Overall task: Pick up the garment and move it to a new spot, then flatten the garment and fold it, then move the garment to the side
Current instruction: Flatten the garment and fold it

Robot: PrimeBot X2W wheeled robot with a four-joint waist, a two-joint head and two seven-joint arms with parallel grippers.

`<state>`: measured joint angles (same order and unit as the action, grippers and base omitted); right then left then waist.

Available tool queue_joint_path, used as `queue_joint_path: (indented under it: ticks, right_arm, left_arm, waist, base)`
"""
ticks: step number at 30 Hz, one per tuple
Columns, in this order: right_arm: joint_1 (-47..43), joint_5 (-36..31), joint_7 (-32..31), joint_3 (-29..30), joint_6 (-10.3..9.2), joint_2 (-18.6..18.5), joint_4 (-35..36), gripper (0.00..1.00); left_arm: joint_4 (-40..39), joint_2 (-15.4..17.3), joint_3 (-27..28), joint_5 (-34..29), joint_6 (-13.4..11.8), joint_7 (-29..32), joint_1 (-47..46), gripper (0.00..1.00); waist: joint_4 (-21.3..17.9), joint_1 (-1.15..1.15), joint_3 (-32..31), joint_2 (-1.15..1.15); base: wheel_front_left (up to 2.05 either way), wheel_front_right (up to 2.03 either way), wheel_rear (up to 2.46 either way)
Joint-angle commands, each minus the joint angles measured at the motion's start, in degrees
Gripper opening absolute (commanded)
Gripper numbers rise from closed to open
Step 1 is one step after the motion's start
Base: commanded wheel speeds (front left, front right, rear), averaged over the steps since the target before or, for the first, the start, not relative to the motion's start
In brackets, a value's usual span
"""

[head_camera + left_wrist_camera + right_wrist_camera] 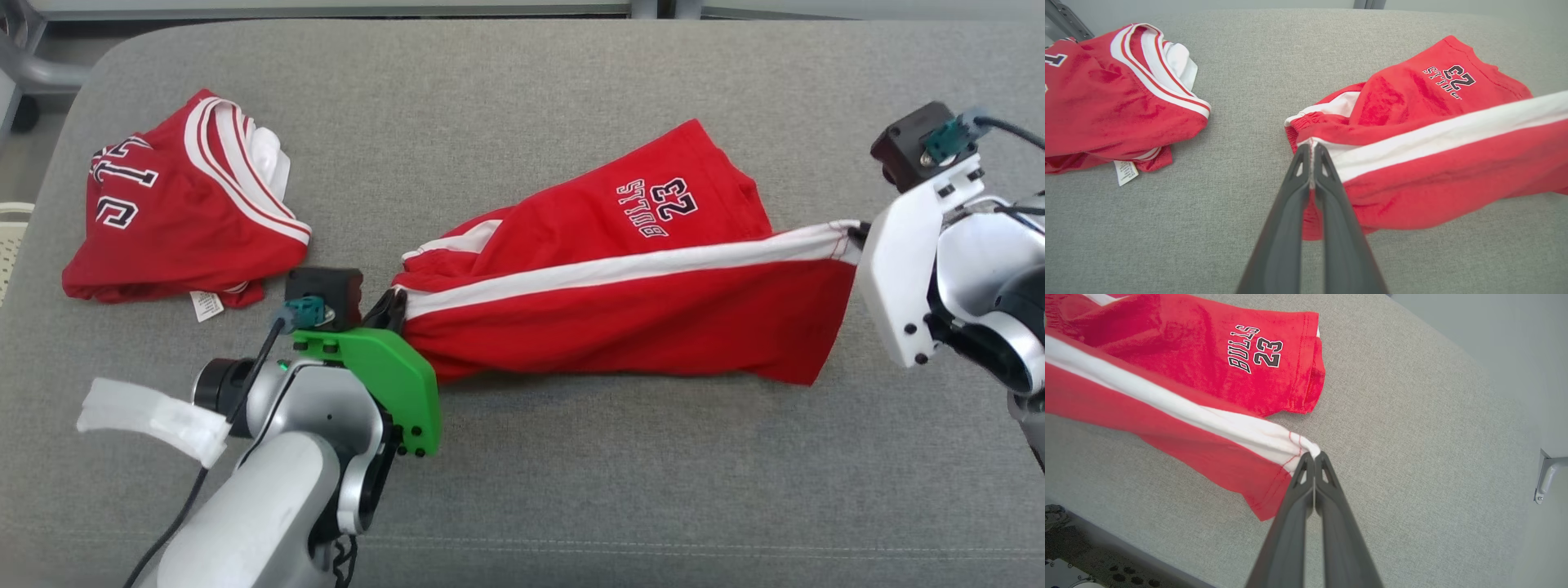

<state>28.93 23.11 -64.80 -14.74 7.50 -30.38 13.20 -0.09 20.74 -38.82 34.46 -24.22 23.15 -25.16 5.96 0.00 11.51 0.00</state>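
Note:
The garment [620, 286] is a pair of red shorts with a white side stripe and "BULLS 23" printed on one leg. It hangs stretched between my two grippers, sagging onto the grey table. My left gripper [393, 309] is shut on the waistband end; in the left wrist view the gripper [1311, 148] pinches the white seam of the garment [1445, 163]. My right gripper [857, 235] is shut on the hem at the stripe's end; in the right wrist view the gripper [1313, 456] clamps the garment's [1180, 375] white corner.
A second red garment [175, 204], a jersey with white trim and a label, lies crumpled at the table's far left, also in the left wrist view [1114, 94]. The grey padded table [571, 490] is bare in front of the shorts. Its right edge [1494, 396] falls off beyond my right gripper.

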Motion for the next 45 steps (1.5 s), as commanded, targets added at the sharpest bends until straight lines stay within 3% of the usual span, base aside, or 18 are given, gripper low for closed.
queue_joint_path:
  ticks: [1,15,31,45]
  right_arm:
    - [1.96,-1.22,1.21,-0.41,-0.02,-0.47,-1.52,0.00]
    - [17.98,-6.11,12.69,-5.48,-0.02,0.32,-15.07,0.00]
    - [26.48,-8.00,16.81,-5.62,-0.02,3.35,-21.18,0.00]
    - [31.35,-9.75,27.48,-10.65,-0.03,4.59,-32.63,0.00]
  left_arm:
    - [0.56,-0.91,-0.09,-0.62,-0.33,0.30,-1.85,0.00]
    - [9.94,-8.72,1.02,0.43,0.44,-0.42,-13.68,0.00]
    - [16.40,-10.87,4.05,2.65,1.38,-3.15,-18.67,0.00]
    - [23.28,-13.79,4.39,3.37,2.12,-5.69,-22.67,0.00]
  waist:
    - [1.60,0.00,2.21,0.00]
    - [4.23,0.00,7.75,0.00]
    - [4.07,0.00,10.73,0.00]
    - [5.12,0.00,13.29,0.00]
  base:
    - [0.00,0.00,0.00]
    - [0.00,0.00,0.00]
    - [0.00,0.00,0.00]
    - [0.00,0.00,0.00]
